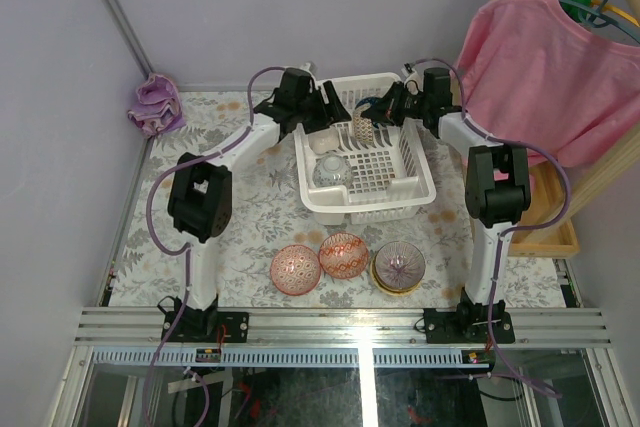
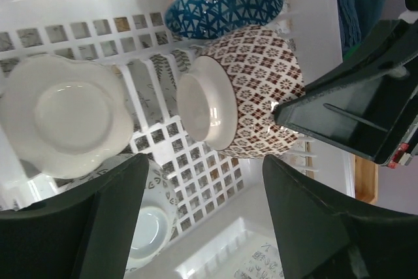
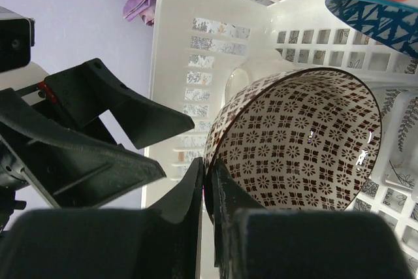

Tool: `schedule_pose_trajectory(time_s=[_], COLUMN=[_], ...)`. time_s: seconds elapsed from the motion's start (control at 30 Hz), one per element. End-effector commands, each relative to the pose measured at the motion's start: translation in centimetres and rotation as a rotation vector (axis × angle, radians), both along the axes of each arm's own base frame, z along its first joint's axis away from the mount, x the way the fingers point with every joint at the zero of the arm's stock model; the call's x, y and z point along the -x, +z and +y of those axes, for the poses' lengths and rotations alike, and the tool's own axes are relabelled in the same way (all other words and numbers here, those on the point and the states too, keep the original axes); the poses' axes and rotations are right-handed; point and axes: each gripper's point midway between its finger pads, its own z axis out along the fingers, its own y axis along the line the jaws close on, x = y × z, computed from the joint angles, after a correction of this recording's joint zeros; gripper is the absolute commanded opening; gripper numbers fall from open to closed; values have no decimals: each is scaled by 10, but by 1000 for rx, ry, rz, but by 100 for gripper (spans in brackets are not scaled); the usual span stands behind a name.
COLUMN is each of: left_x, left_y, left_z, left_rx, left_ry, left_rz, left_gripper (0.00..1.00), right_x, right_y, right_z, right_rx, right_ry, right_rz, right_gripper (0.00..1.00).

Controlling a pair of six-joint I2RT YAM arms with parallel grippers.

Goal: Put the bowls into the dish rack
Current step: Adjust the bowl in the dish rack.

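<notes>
The white dish rack (image 1: 370,209) stands mid-table. My right gripper (image 3: 209,174) is shut on the rim of a brown-patterned bowl (image 3: 300,142), which lies on its side inside the rack (image 3: 176,24). In the left wrist view that bowl (image 2: 261,89) sits beside a blue-netted bowl (image 2: 225,8), a whitish scalloped bowl (image 2: 65,115) and a small grey-patterned bowl (image 2: 147,227). My left gripper (image 2: 206,161) hangs open over the rack's left side, holding nothing. On the table in front lie a pink-red bowl (image 1: 295,268), an orange-red bowl (image 1: 343,255) and a tan-yellow bowl (image 1: 399,266).
A purple cloth (image 1: 155,105) is bunched in the far left corner. A pink shirt (image 1: 545,77) hangs on a rail at the right, above a wooden tray (image 1: 555,237). Walls close in the back and left.
</notes>
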Motion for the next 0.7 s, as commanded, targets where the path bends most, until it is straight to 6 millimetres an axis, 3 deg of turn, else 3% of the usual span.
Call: schedule_pose_trajectory(time_s=[0.0,0.4,0.67], left_x=[1,3,2], left_y=[2,1,-6], left_z=[-9,-21,-37], left_rx=[-20,-16,-14], left_ry=[-15,-21,-42], left_rz=[-9,-10,-2], left_gripper=[70,61,59], right_x=[-7,-10,-12], right_y=[-34,-44,-43], right_z=[-26,-50,-64], right_rx=[93,252,360], right_ry=[-70,-134,-164], right_rz=[68,64,37], right_gripper=[8,22,23])
